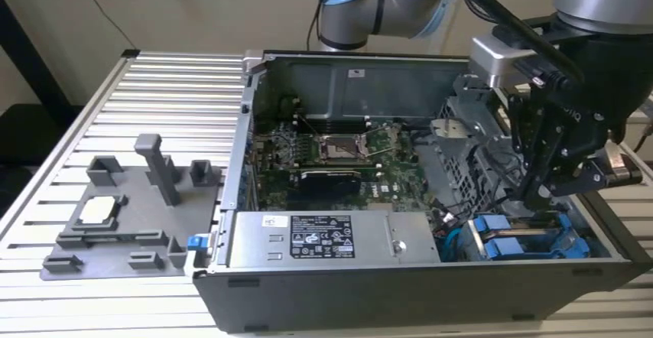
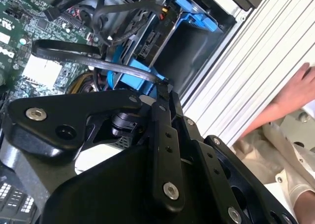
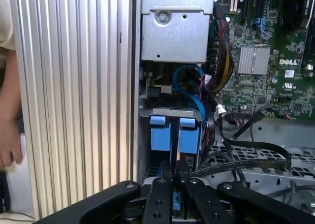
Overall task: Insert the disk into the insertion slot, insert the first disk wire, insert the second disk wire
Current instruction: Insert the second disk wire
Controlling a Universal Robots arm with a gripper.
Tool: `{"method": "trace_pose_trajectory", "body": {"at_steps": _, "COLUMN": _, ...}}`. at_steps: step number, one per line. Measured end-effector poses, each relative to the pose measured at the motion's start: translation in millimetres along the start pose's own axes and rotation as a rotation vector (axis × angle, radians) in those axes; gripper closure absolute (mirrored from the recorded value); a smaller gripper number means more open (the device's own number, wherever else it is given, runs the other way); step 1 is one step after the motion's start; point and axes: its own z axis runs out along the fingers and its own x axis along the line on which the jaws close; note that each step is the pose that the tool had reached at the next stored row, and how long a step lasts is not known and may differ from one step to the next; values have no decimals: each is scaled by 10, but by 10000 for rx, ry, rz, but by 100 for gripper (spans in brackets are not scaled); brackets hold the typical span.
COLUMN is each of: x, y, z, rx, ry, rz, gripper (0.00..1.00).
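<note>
Black claw [image 3: 173, 204] linkage sits nearest us, fingers apparently pinched on a thin wire connector, above the slot [image 1: 531, 231]. We judge the disk [image 3: 174, 135] seated; wire limp, connector fragile, so hold its rigid plug.

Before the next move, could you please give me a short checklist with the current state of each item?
1. Both blue carriers sit side by side in the drive cage: ok.
2. Claw is lined up over those carriers: ok.
3. What the claw holds: cannot tell.
4. Black flat cable clear of the claw: not ok, it loops right beside it.
5. Workspace free of people: not ok, a hand is at the table edge.
</note>
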Motion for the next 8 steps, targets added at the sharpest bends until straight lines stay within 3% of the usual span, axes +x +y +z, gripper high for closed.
{"method": "trace_pose_trajectory", "body": {"at_steps": 3, "x": 8, "y": -49, "z": 8, "rx": -173, "ry": -10, "rz": -22, "gripper": 84}}
{"method": "trace_pose_trajectory", "body": {"at_steps": 8, "x": 19, "y": -158, "z": 26, "rx": -609, "ry": -35, "rz": -78, "gripper": 84}}
